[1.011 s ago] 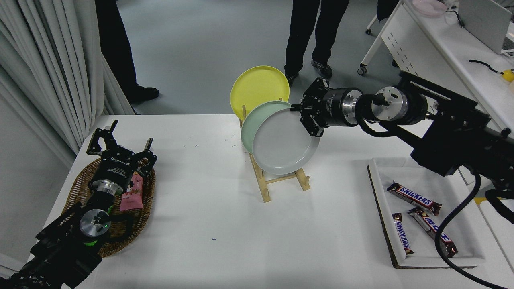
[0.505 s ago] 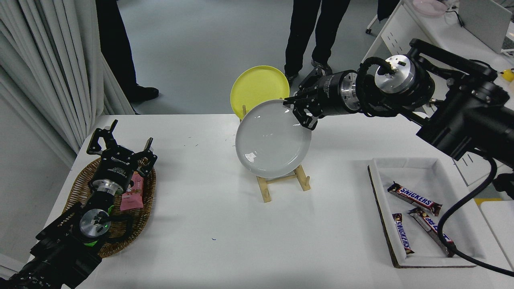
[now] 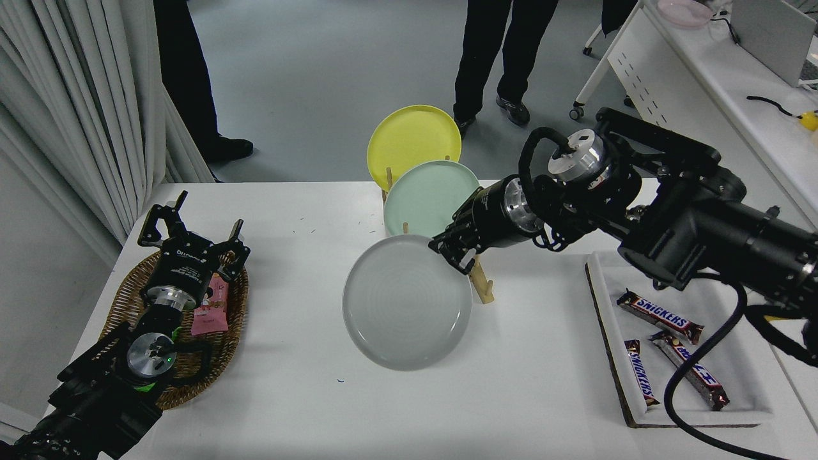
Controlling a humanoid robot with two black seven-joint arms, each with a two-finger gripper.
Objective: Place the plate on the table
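The light grey plate [image 3: 406, 301] hangs tilted over the middle of the white table [image 3: 307, 211], in front of the wooden rack. My right gripper [image 3: 452, 253] is shut on the plate's upper right rim, the arm reaching in from the right. Whether the plate's lower edge touches the table I cannot tell. My left gripper [image 3: 192, 227] is parked at the lower left above a wicker basket, fingers spread and empty.
A wooden rack [image 3: 479, 285] behind the grey plate holds a mint green plate [image 3: 428, 195] and a yellow plate [image 3: 412, 137]. The wicker basket [image 3: 131, 291] holds a pink packet. A white tray [image 3: 680, 412] with Snickers bars sits at right. People's legs stand beyond the far edge.
The right gripper has lifted the grey plate off the rack and carried it forward, left and down toward the table's middle. The mint green plate shows again. The left arm has not moved.
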